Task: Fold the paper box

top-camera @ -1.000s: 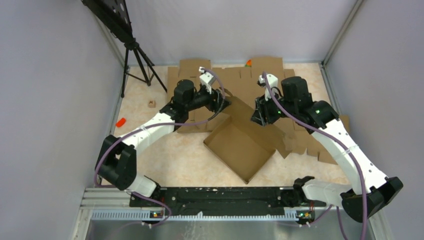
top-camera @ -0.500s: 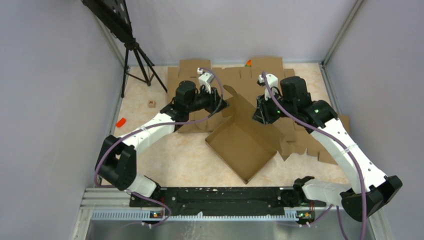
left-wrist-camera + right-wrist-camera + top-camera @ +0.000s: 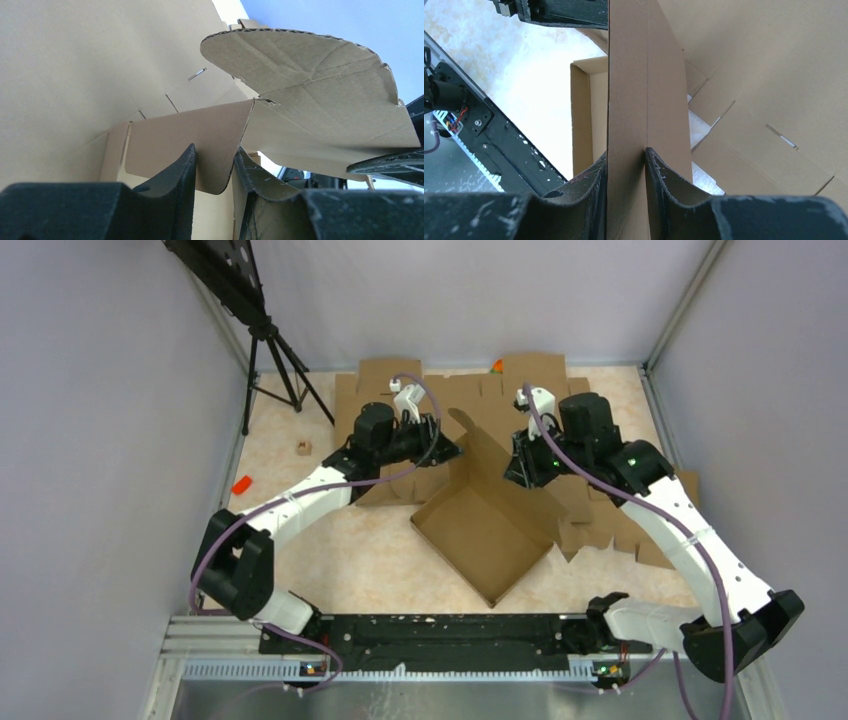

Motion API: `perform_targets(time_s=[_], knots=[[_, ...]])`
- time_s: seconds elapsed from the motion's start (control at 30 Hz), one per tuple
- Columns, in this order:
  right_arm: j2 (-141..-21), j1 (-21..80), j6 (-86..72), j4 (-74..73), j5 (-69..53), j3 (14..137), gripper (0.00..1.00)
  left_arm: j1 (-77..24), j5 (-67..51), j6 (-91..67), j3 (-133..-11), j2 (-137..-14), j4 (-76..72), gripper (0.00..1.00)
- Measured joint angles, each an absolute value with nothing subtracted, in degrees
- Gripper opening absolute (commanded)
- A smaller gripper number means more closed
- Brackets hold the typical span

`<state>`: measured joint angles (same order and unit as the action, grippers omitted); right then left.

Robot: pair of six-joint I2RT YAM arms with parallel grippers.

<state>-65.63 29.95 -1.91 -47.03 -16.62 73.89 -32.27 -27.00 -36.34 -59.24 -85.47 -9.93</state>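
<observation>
The paper box (image 3: 480, 535) is a shallow brown tray at the table's middle, with its lid panel (image 3: 490, 455) raised steeply at the far side. My left gripper (image 3: 447, 448) is at the lid's left end. In the left wrist view it (image 3: 215, 162) is part open around a rounded side flap (image 3: 210, 135) under the curved tab (image 3: 300, 65). My right gripper (image 3: 517, 468) is at the lid's right end. In the right wrist view it (image 3: 625, 165) is shut on the upright lid panel (image 3: 644, 75), with the tray's corner (image 3: 584, 100) behind it.
Flat cardboard blanks lie at the back (image 3: 400, 375) and to the right (image 3: 620, 530) under the right arm. A tripod (image 3: 270, 360) stands at the back left. A small brown block (image 3: 303, 448) and an orange-red piece (image 3: 241, 483) lie at the left.
The lid panel has stayed raised, with its rounded tab still showing. The left gripper has moved slightly, and the left wrist has turned.
</observation>
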Motion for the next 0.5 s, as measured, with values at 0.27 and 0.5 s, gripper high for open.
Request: perform_targets(time_s=[0.27,0.5], knots=[[-65.6,30.0,-2.8,-46.9,-16.5,73.9,0.31,-33.1,-25.9,-39.0,-58.5,-85.6,-11.1,0.27],[-65.6,31.7,-3.6,-47.1,-16.5,73.4,0.48,-35.6,-22.1,-36.7,-51.7,-83.1,-13.7,0.08]])
